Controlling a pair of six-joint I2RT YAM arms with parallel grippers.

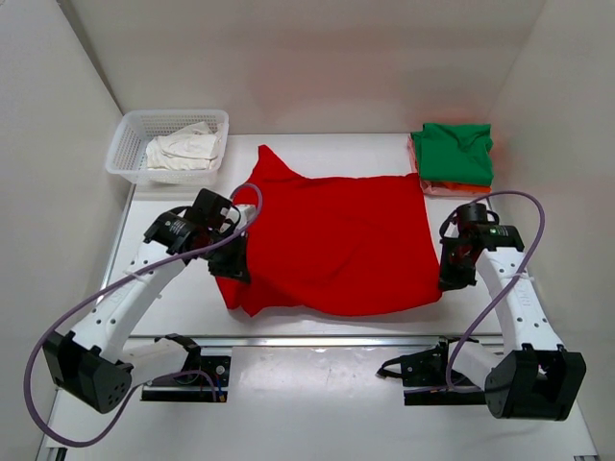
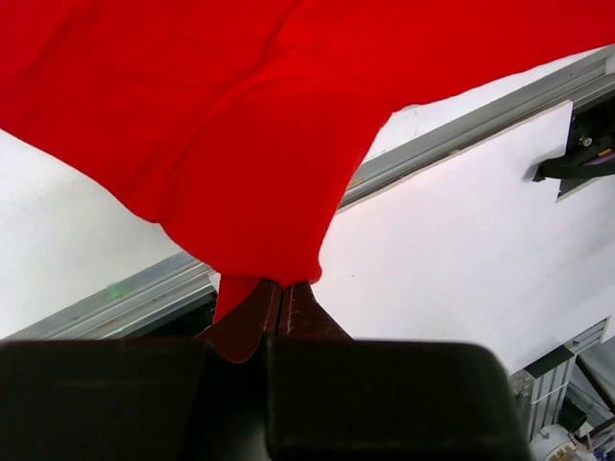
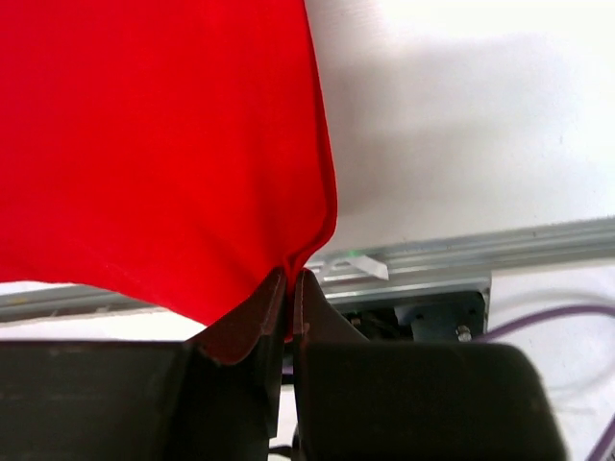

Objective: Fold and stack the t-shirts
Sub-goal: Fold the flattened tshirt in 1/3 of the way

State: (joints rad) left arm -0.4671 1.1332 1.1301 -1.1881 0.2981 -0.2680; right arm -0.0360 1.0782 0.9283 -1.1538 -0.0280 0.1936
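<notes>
L gripper [image 1: 232, 257] is clamped tight on the red tee [image 1: 336, 245] at its near-left corner, abt 8 o'clock on the counter [image 1: 288, 327]. The wrist cam shows cloth bunched right into the closed tips. R gripper [image 1: 450, 279] is pinched the same way on the near-right corner, abt 4 o'clock.

The red tee fills the counter's middle and has its near side held up off it by both grippers. Its left side is rumpled and doubled over by my L grip, w/ a sleeve poking toward 11 o'clock.

Handling, as I judge it: light, limp, no stiffness at all. It'll sag between the two grips, so I want both corners kept taut and moved in step. Thin cloth can creep out of a pinch, so hems and corner seams are the best hold, being thicker. No breakage risk, only wrinkles.

Farther back, at 1 o'clock, a folded green tee [image 1: 454, 152] sits on a pink tee [image 1: 444, 188]. At 11 o'clock the basket [image 1: 173, 113] holds a white tee [image 1: 183, 150], crumpled.
</notes>
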